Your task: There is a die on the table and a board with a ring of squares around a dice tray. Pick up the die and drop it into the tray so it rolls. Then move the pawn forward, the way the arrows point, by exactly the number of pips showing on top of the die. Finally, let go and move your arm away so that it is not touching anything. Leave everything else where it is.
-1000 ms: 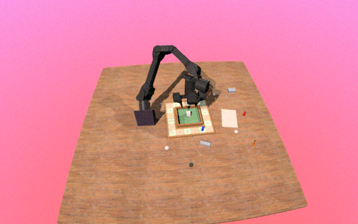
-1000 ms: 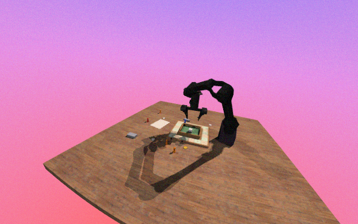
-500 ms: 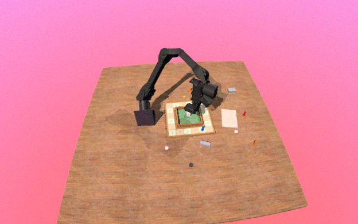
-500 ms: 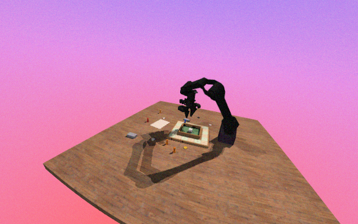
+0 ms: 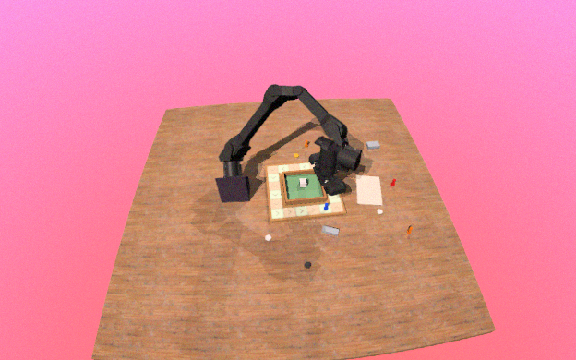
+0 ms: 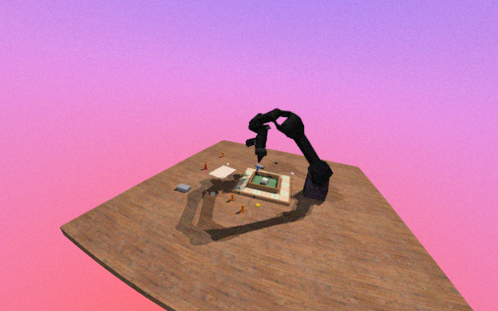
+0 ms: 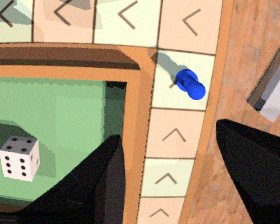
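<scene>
With the hand (image 5: 335, 188) (image 6: 259, 160) (image 7: 169, 137) partly open and empty, centre it above the blue pawn (image 5: 326, 207) (image 6: 257, 168) (image 7: 192, 86), then descend straight before pinching.

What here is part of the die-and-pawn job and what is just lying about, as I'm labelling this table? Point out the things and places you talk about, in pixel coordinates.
Part of the job:
- white die (image 5: 303, 183) (image 6: 265, 180) (image 7: 20, 157)
- dice tray (image 5: 306, 200) (image 6: 264, 188) (image 7: 136, 120)
- board with arrowed squares (image 5: 275, 195) (image 6: 286, 187) (image 7: 173, 134)
- blue pawn (image 5: 326, 207) (image 6: 257, 168) (image 7: 191, 84)

Just lying about:
- red piece (image 5: 393, 183) (image 6: 205, 167)
- orange pieces (image 5: 409, 230) (image 6: 242, 208)
- yellow disc (image 5: 296, 155) (image 6: 258, 205)
- pale sheet (image 5: 369, 190) (image 6: 223, 171)
- dark round piece (image 5: 307, 265) (image 6: 276, 163)
- grey blocks (image 5: 373, 145) (image 6: 183, 187)
- small white pieces (image 5: 268, 237) (image 6: 292, 173)
</scene>
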`<state>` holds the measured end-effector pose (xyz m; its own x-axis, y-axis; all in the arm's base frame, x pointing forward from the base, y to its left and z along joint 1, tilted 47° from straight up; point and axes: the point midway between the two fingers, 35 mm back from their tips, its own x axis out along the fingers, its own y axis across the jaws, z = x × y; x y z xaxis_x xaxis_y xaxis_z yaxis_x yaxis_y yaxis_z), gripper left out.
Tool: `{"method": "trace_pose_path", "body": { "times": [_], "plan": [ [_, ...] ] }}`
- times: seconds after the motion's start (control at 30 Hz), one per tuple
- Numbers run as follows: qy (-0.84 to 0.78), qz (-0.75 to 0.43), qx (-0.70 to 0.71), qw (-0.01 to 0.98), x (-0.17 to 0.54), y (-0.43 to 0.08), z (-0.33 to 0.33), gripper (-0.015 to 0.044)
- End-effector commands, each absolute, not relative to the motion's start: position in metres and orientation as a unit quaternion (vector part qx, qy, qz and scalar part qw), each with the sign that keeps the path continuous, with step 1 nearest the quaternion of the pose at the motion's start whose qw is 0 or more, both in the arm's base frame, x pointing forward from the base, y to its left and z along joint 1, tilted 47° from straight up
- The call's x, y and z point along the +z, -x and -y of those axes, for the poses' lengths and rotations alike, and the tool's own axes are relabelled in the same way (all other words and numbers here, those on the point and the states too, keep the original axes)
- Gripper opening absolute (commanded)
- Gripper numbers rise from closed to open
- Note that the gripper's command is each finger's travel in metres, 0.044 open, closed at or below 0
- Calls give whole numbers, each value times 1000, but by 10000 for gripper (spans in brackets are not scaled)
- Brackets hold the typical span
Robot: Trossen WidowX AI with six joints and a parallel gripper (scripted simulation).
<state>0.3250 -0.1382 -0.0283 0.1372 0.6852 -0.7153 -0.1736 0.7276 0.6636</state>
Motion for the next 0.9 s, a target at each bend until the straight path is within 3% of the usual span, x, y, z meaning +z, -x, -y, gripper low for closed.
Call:
{"method": "trace_pose_path", "body": {
  "times": [0.0, 0.87],
  "plan": [
    [-85, -511, 414, 749, -62, -330, 146, 200],
    [-86, -511, 414, 749, -77, -334, 128, 200]
  ]
}}
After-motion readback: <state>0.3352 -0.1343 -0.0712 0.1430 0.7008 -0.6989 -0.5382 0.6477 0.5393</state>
